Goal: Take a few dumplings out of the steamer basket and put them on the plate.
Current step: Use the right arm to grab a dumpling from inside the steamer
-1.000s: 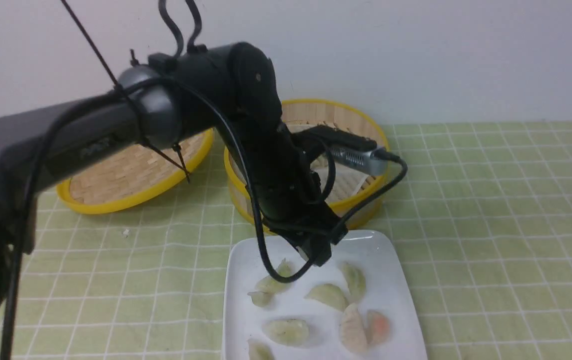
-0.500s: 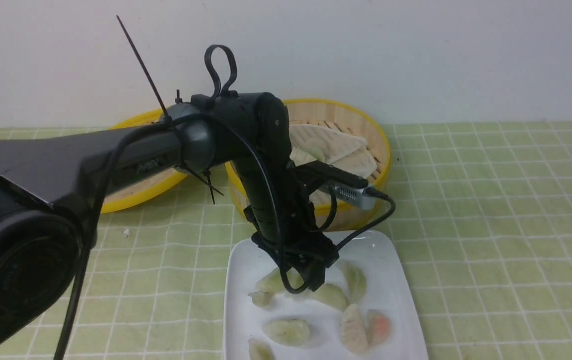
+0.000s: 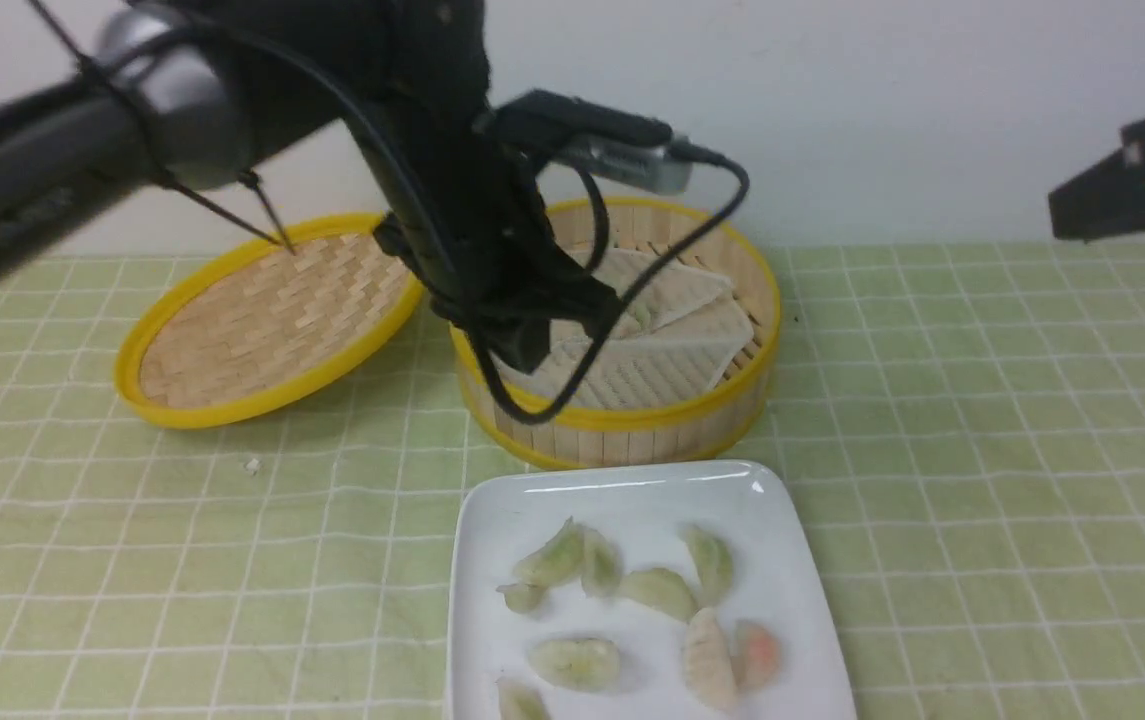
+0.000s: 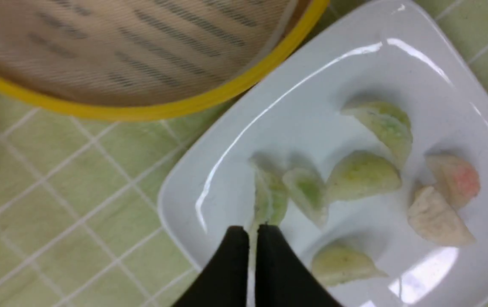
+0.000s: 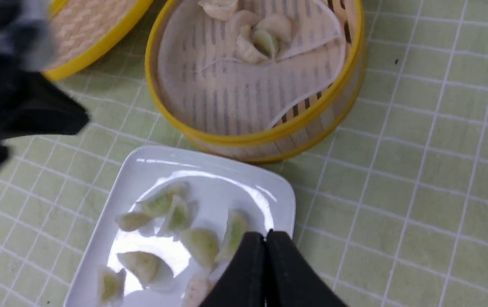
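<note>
You're between picks: left gripper [image 4: 252, 233] clenched, empty (right gripper [image 5: 265, 239] likewise) in front of the round yellow-rimmed bamboo steamer basket [image 3: 632, 425]; pale pleated dumplings [image 3: 657, 590] lie on the glossy white squarish plate [image 3: 632, 500], more in the basket, so next open and reach in

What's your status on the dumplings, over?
Shut and empty: left gripper, right gripper. Several dumplings on plate, more in steamer basket. Woven lid beside basket, not in the way.

Black left arm [image 3: 432, 200], grey joint [image 3: 182, 110], looping black cables [image 3: 532, 418], zip ties [image 3: 267, 212], wedge-shaped jaws; possibly lettering [image 3: 30, 215], blurred.
</note>
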{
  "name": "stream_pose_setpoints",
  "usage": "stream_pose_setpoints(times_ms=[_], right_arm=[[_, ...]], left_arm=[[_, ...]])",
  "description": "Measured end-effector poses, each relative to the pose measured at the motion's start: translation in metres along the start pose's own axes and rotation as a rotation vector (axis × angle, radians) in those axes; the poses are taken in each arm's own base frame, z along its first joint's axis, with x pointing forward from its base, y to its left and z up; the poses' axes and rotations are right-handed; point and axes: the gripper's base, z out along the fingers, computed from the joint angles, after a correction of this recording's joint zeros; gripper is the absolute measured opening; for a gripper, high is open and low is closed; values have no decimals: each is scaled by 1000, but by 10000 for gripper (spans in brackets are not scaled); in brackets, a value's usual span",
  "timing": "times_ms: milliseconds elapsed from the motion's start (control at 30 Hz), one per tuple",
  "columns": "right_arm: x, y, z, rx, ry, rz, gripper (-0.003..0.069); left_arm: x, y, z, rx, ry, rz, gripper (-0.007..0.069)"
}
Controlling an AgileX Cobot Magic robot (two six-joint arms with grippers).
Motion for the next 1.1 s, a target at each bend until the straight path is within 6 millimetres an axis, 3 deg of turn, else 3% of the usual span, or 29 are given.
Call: stream_pose_setpoints(times_ms=[67, 167, 200, 267, 300, 400, 433, 500, 533, 567, 667, 767, 867, 900, 933, 1100], right_arm=[[-13, -5, 27, -13, 41, -31, -10], [-27, -6, 56, -21, 65, -69, -9], [-38, -6, 77, -19, 69, -95, -6], [-49, -4, 98, -16, 70, -124, 5], [-54, -6, 118, -14, 91, -139, 18], [-63, -7, 148, -14, 110, -164, 55], [-70, -6, 166, -15, 112, -184, 92], [-73, -8, 194, -10, 127, -202, 144], [-74, -8, 197, -11, 128, -203, 150], [-77, -11, 220, -1, 126, -222, 206], [-81, -16, 254, 17, 113, -249, 288], [-83, -23, 283, 28, 94, -262, 343], [-80, -31, 308, 31, 90, -275, 360], [-80, -31, 308, 31, 90, -275, 360], [-76, -36, 324, 33, 93, -284, 363], [-70, -44, 348, 35, 86, -316, 365]], left_arm=[[21, 0, -35, -14, -45, -24, -6], [45, -4, -59, -18, -67, -26, -6], [64, -8, -74, -17, -81, -26, -6], [83, -11, -86, -15, -91, -29, -6], [99, -14, -99, -16, -115, -33, -6], [120, -17, -115, -16, -143, -46, -6], [136, -20, -127, -15, -175, -60, -6], [153, -24, -143, -14, -226, -78, -6], [156, -25, -147, -14, -240, -76, -6], [169, -28, -161, -11, -292, -87, -6], [194, -33, -189, -10, -399, -80, -6], [217, -38, -209, -7, -483, -74, -6], [238, -41, -224, -5, -546, -83, -6], [239, -41, -225, -4, -548, -82, -6], [248, -42, -230, -11, -573, -92, -6], [256, -39, -235, -48, -601, -119, -6]])
